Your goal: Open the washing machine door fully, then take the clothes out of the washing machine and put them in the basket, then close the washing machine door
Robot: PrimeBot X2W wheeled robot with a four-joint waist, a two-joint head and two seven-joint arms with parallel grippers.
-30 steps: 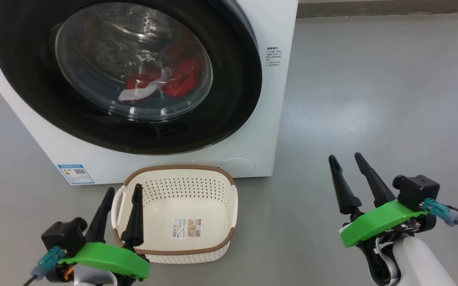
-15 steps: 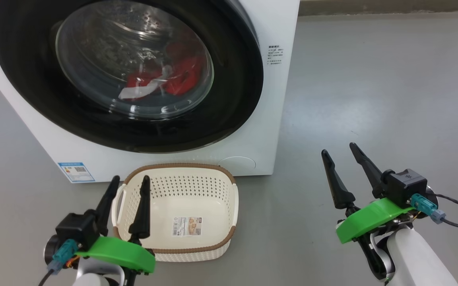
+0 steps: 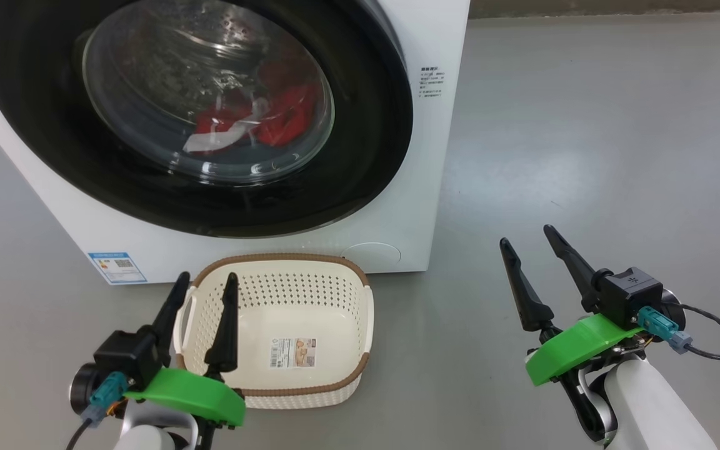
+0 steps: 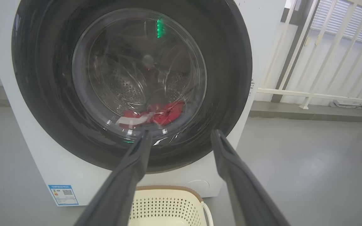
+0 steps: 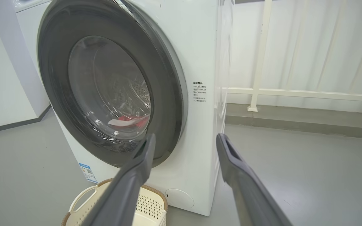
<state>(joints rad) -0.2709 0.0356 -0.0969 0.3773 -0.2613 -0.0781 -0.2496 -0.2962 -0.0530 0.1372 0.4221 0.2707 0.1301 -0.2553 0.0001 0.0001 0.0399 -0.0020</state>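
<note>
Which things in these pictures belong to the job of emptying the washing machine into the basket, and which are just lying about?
Belong to the job: washing machine door, washing machine, clothes, basket.

Just there: blue label, printed notice, round cover, white railing.

The washing machine door [image 3: 372, 144] is rimmed in shiny black, and its middle is made of clear, smooth glass. The washing machine [image 3: 410, 219] is coated smooth and white. The clothes [image 3: 285, 122] are made of soft red and white cloth. The basket [image 3: 285, 294] is made of cream plastic full of holes, edged with a brown woven look. A paper sticker [image 3: 293, 352] is stuck inside.
</note>
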